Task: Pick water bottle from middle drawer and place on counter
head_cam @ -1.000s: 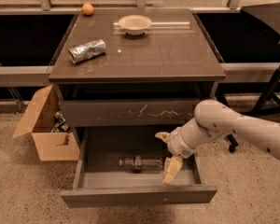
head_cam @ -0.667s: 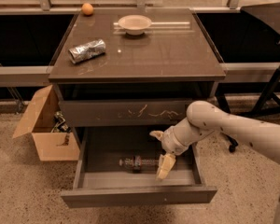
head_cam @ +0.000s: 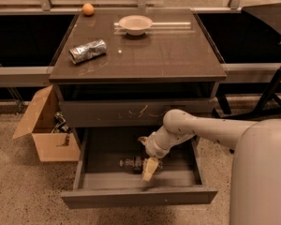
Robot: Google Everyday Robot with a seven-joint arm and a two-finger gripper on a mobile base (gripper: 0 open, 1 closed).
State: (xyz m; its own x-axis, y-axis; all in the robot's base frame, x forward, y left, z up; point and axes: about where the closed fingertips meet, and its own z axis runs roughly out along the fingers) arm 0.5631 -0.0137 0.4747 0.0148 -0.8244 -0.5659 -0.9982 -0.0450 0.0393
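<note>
In the camera view my tool (head_cam: 146, 154) is down inside the middle drawer (head_cam: 136, 197), which is pulled well out below the table (head_cam: 168, 55). The tool's two fingers (head_cam: 149, 169) are spread apart, one toward the back of the drawer and the pale one toward the front panel. The water bottle (head_cam: 131, 163) lies on its side on the drawer floor, just left of the tool, with its right end at the gap between the fingers. I cannot tell whether they touch it.

Above, the scratched drawer front (head_cam: 112, 112) is shut. On the table a white bowl (head_cam: 135, 23) stands near the back edge, a crumpled foil packet (head_cam: 87, 51) lies toward the left side, and a small orange ball (head_cam: 88, 9) sits at the back left corner. On the floor to the left, an open cardboard box (head_cam: 47, 125) holds some dark items too small to identify.
</note>
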